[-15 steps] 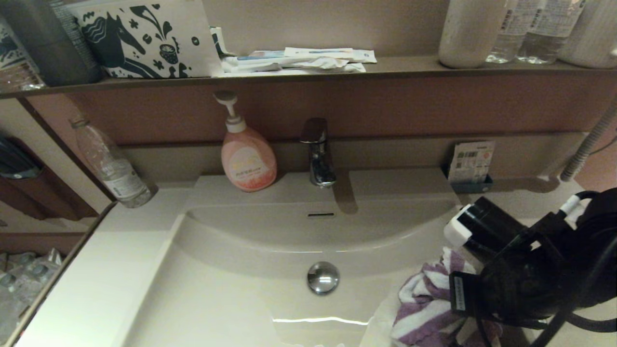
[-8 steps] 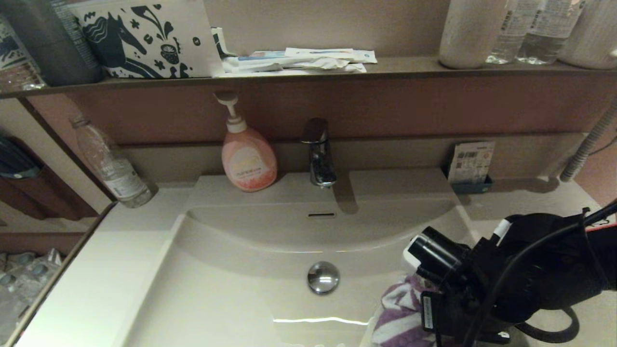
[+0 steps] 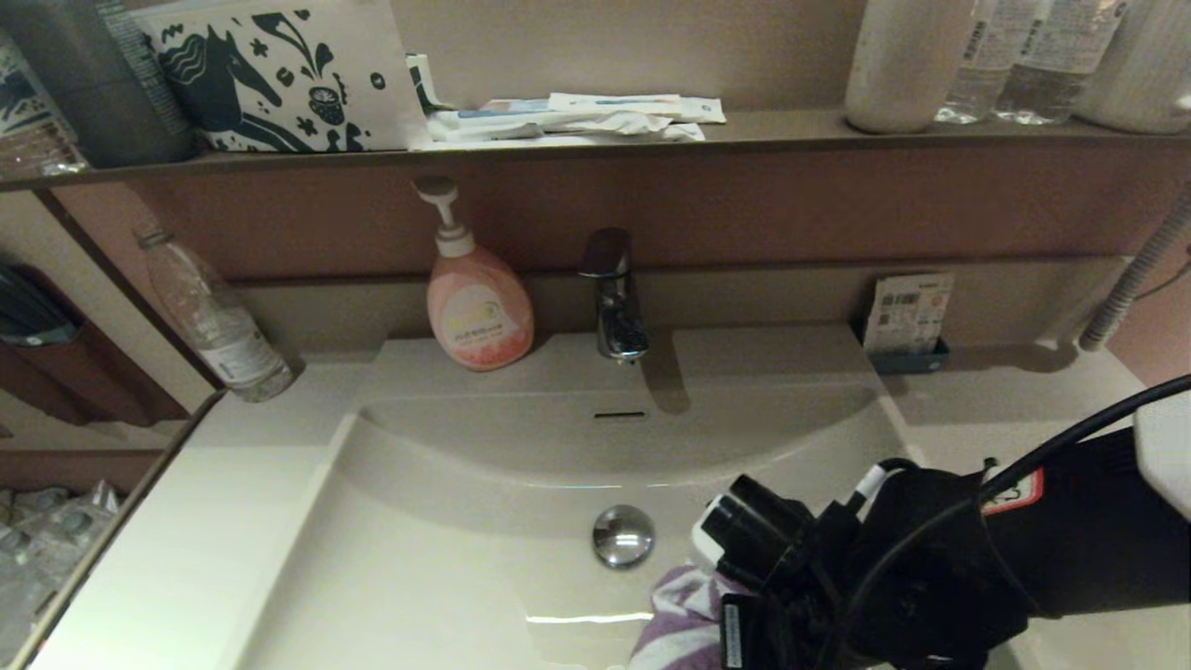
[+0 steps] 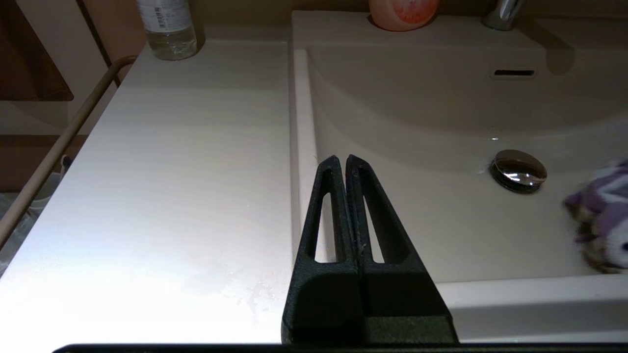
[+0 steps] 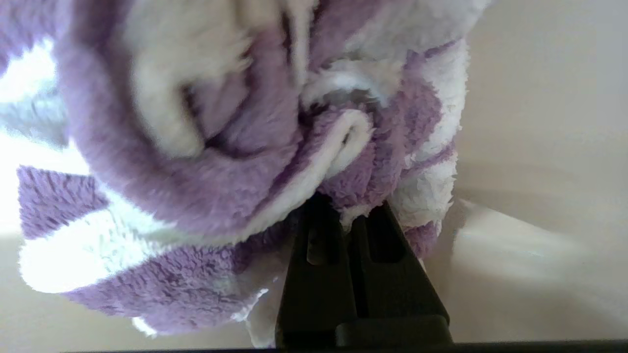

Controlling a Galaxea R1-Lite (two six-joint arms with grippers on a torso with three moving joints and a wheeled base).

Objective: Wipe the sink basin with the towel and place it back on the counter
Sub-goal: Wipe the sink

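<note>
The purple and white striped towel (image 3: 675, 619) lies bunched on the floor of the cream-white sink basin (image 3: 447, 558), just right of the round chrome drain plug (image 3: 623, 535). My right gripper (image 5: 349, 208) is shut on the towel (image 5: 206, 147), its fingertips buried in the folds; in the head view its black wrist covers most of the cloth. My left gripper (image 4: 342, 162) is shut and holds nothing, above the basin's left rim by the counter (image 4: 171, 171). The towel (image 4: 601, 218) shows at the edge of the left wrist view, near the drain plug (image 4: 519, 170).
A chrome tap (image 3: 612, 298) and a pink soap pump bottle (image 3: 476, 302) stand behind the basin. A clear water bottle (image 3: 219, 321) leans at the counter's back left. A small card holder (image 3: 910, 321) sits at the back right. The brown shelf (image 3: 595, 149) above carries bottles and packets.
My right arm has swung left and down into the basin, carrying the towel from the right side toward the drain plug. The left gripper view has no earlier frame.
</note>
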